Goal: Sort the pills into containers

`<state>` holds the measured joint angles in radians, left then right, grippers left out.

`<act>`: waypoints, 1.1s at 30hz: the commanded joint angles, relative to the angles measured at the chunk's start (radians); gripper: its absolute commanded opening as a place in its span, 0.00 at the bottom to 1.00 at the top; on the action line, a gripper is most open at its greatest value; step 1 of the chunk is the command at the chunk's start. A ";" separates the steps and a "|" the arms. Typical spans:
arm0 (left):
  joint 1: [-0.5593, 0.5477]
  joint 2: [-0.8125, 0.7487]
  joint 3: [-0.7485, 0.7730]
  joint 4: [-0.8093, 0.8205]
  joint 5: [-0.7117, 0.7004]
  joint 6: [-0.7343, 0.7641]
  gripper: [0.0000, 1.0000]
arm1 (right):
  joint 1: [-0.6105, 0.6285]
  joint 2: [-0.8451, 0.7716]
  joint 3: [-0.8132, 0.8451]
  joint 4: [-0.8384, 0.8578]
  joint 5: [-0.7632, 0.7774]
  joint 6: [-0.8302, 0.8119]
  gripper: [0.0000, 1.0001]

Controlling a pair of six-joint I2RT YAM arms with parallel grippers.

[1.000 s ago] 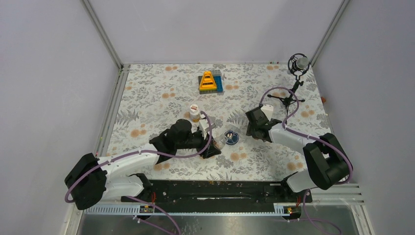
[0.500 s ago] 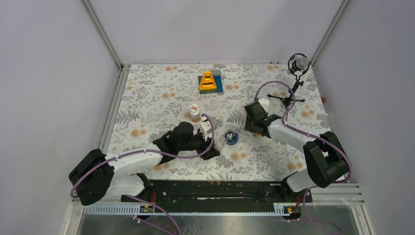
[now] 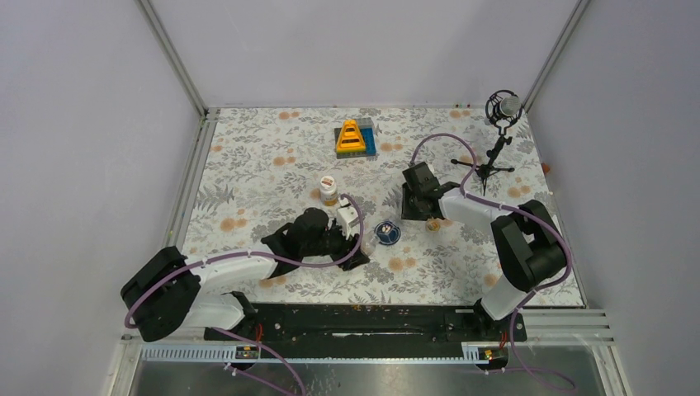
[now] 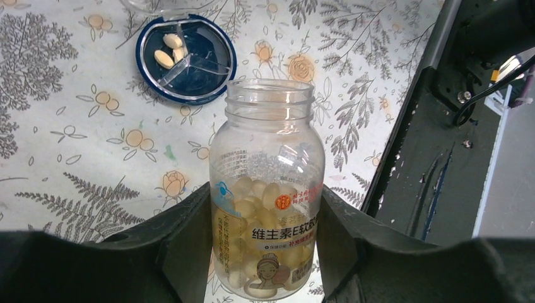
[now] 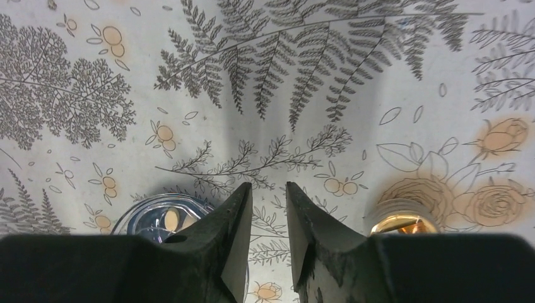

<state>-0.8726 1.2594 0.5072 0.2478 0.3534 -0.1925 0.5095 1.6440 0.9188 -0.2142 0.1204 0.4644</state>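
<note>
My left gripper (image 4: 267, 208) is shut on a clear, uncapped pill bottle (image 4: 270, 189) full of pale yellow capsules, held just near of the round dark-blue dish (image 4: 214, 79). The dish holds a few pale pills (image 4: 164, 58) beside a clear divider. In the top view the left gripper (image 3: 363, 246) sits left of the dish (image 3: 388, 232). My right gripper (image 5: 269, 189) is empty, jaws a narrow gap apart, above bare cloth between the dish (image 5: 145, 218) and the amber bottle (image 5: 400, 218). It is at right of centre in the top view (image 3: 415, 206), with the amber bottle (image 3: 432, 223) beside it. The white red-label bottle (image 3: 329, 188) stands upright.
A yellow triangular toy on a grey-blue base (image 3: 353, 137) stands at the back centre. A microphone on a small tripod (image 3: 500, 111) stands at the back right. The floral cloth (image 3: 248, 165) covers the table. A black rail (image 4: 429, 158) runs along the near edge.
My right gripper has moved left and a little farther back, closer to the dish. My left gripper has come down a little with the clear bottle in it.
</note>
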 commanded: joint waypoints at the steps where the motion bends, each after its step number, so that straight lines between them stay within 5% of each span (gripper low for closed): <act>1: -0.006 0.012 -0.008 0.068 -0.032 0.000 0.00 | -0.004 0.015 0.037 -0.030 -0.079 0.021 0.33; 12: -0.006 0.040 0.023 -0.009 -0.065 0.016 0.00 | -0.003 -0.014 -0.013 -0.036 -0.117 0.054 0.32; 22: -0.030 0.096 0.203 -0.305 -0.206 0.182 0.00 | -0.019 -0.125 0.052 -0.213 0.209 0.031 0.43; 33: -0.090 0.270 0.472 -0.667 -0.443 0.393 0.00 | -0.107 -0.358 -0.016 -0.237 0.161 0.049 0.49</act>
<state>-0.9333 1.4818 0.8879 -0.2775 0.0444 0.1123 0.4458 1.3849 0.9241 -0.4282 0.2714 0.4988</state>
